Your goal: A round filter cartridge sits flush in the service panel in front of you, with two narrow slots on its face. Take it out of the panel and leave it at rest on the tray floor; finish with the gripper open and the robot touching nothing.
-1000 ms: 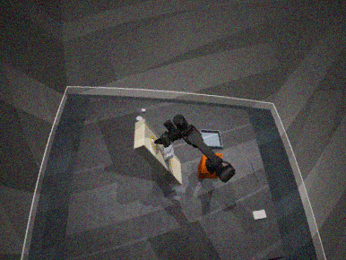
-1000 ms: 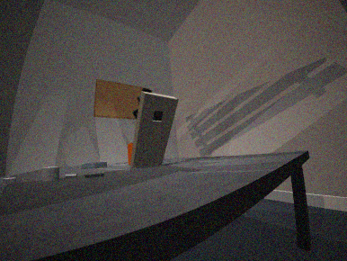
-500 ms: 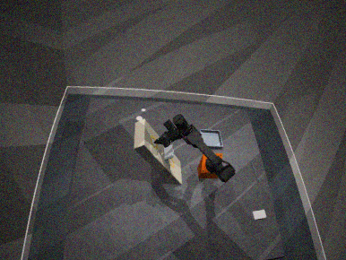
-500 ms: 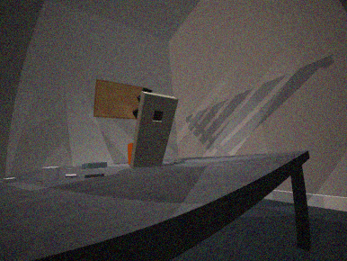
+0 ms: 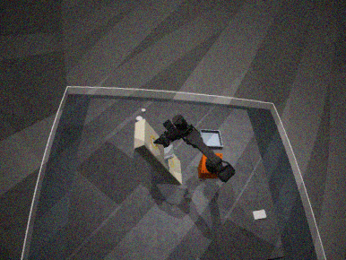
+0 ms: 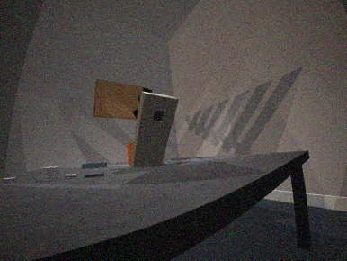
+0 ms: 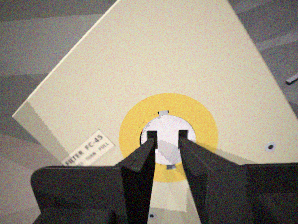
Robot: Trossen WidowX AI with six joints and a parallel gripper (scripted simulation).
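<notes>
Tool: fingers set narrow, tips in front of the cartridge face, not in its two slots; nothing clamped between them.
Filter cartridge: pale round disc, flush in the service panel, ringed by a yellow collar.
Panel edges: cream slab standing tilted on the desk; upper corner cut off at the wrist frame's top edge; small label at lower left, text only partly legible.
Open room: bare desk surface to the left of and below the panel in the top view; raised rim bounds the area well away.
Nearby items: grey tray just beyond the arm; orange base under the arm.
Hidden: cartridge lower edge masked by the fingers; cartridge face unseen in the exterior view, which shows only the panel's rear.
</notes>
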